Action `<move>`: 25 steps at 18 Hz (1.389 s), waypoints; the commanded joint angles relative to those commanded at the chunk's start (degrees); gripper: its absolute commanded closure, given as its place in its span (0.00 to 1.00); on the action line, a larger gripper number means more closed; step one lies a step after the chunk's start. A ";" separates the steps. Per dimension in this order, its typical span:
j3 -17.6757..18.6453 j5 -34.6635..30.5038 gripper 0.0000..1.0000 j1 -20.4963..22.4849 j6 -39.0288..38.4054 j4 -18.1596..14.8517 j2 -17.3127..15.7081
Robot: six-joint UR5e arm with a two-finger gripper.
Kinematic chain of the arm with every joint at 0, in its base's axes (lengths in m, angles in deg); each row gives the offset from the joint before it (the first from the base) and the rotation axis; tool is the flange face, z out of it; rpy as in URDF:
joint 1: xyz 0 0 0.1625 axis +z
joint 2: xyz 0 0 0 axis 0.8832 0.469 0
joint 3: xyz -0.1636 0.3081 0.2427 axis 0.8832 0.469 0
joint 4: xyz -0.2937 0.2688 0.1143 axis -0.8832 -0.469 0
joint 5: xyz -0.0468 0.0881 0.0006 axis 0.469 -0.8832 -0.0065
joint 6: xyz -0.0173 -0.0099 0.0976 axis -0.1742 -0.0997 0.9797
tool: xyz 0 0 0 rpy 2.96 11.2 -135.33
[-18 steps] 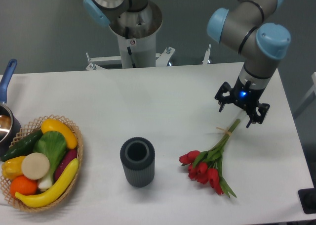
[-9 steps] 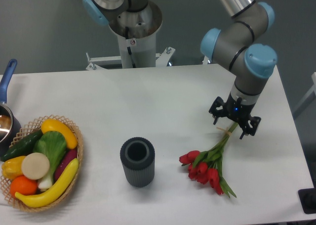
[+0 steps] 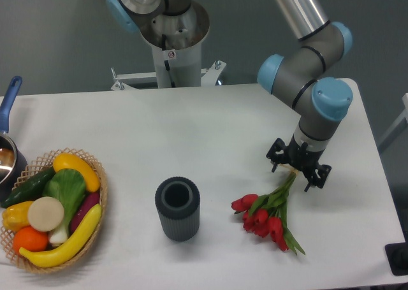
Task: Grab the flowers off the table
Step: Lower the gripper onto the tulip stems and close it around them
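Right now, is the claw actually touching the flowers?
Cannot tell. The only camera view shows the claw spread over the stem end of the flowers, hiding any contact or gap.

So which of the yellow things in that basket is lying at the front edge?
The long curved yellow banana, along the basket's near rim; the other yellow pieces sit farther back.

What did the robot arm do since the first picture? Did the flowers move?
The tool came down and to the left, and now sits open over the stem end of the flowers. It hasn't taken hold yet. The flowers, the dark cup and the fruit basket stayed put.
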 joint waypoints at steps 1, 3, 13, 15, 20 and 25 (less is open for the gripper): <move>-0.26 0.00 0.00 -0.09 0.09 0.35 0.09; -0.09 0.00 0.00 -0.09 -0.17 0.53 0.26; 0.71 -0.09 0.00 -1.41 -1.05 0.89 0.62; 0.88 -0.09 0.00 -1.41 -1.05 0.89 0.70; 0.97 -0.17 0.00 -1.32 -1.05 0.97 0.79; 0.97 -0.18 0.14 -1.23 -1.05 0.97 0.97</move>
